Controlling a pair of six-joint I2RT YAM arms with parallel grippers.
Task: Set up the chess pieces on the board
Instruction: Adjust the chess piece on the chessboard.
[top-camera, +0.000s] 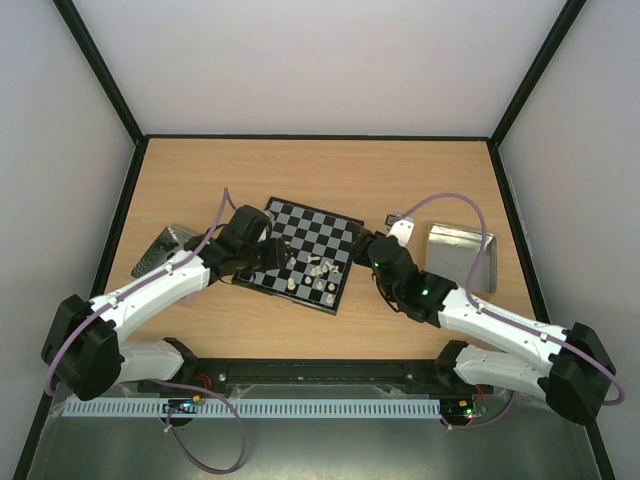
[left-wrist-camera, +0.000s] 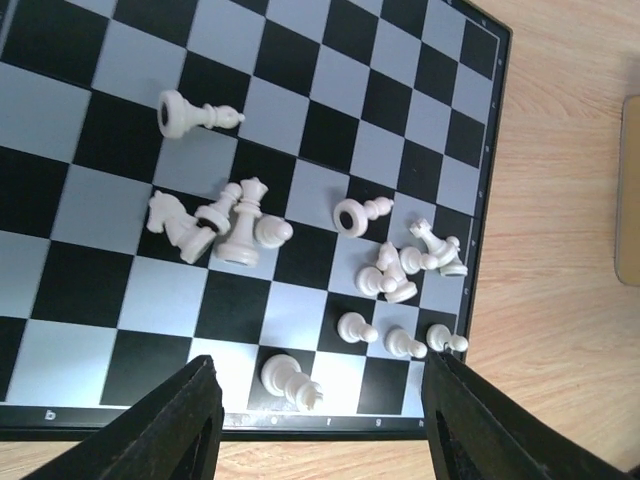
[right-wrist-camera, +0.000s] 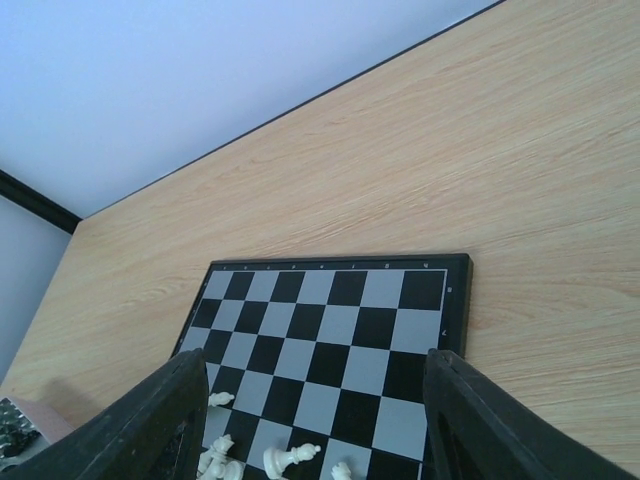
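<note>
The board (top-camera: 312, 232) lies mid-table, turned at an angle. Several cream-white chess pieces (top-camera: 318, 270) sit on its near-right part. In the left wrist view most lie tipped: one alone (left-wrist-camera: 195, 115), a heap (left-wrist-camera: 220, 225), and a second heap (left-wrist-camera: 410, 265) by the rim. Three small pawns (left-wrist-camera: 400, 344) stand in a row. My left gripper (left-wrist-camera: 320, 425) is open over the board's edge; one upright piece (left-wrist-camera: 290, 382) stands between its fingers, untouched. My right gripper (right-wrist-camera: 320, 430) is open above the board (right-wrist-camera: 330, 330) with nothing in it.
A silver metal tray (top-camera: 165, 245) lies left of the board, partly under the left arm. Another tray (top-camera: 460, 258) lies to the right, beside the right arm. Black-framed walls (top-camera: 130, 170) close in the table on three sides.
</note>
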